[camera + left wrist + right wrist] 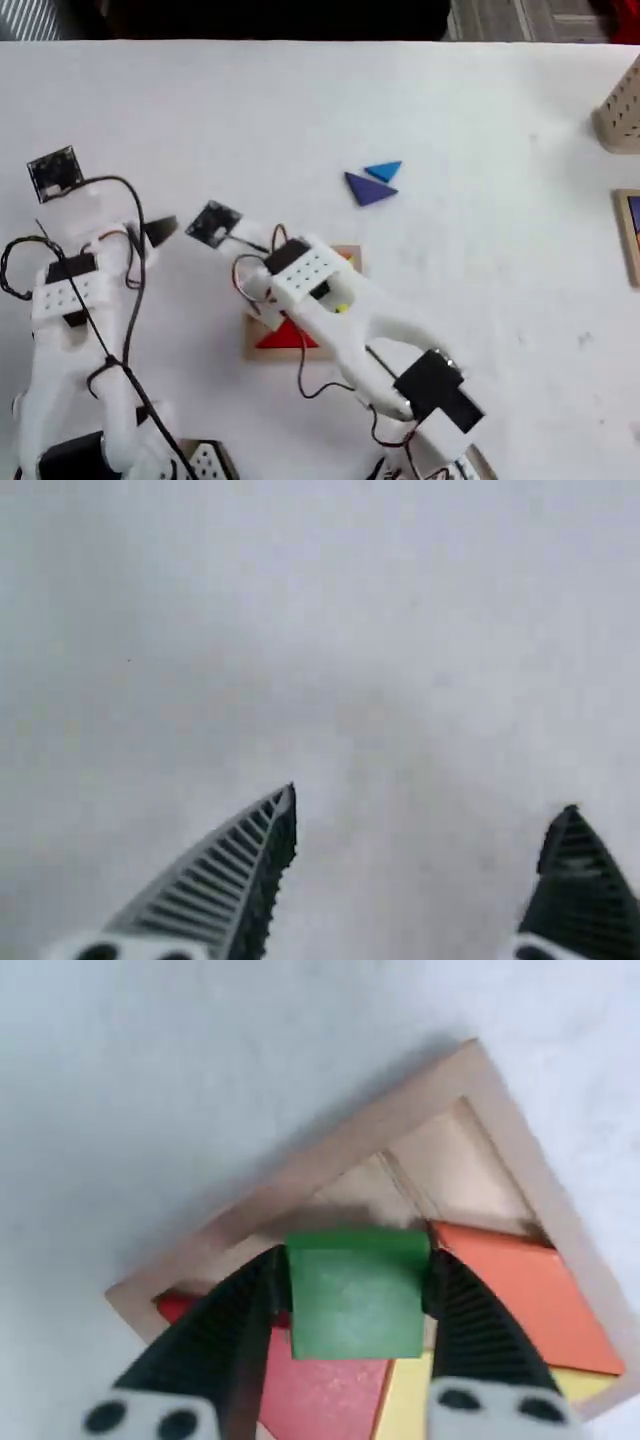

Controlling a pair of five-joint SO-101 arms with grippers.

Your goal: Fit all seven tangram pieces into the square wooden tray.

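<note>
A: Where did the tray (300, 1178) sit?
B: Near the table's (480, 150) middle.
A: The grippers?
B: The right gripper (357, 1260) gripped the green square (355, 1305) just above the tray's bare gap beside the orange piece (510, 1280). The left gripper (430, 797) gaped over bare table. Two blue triangles (372, 188) lay farther back.

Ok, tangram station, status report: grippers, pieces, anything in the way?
Left gripper open over bare table. Right gripper shut on green square, above tray. Two blue triangles loose on table, away from tray. Nothing seen blocking tray's bare corner.
</note>
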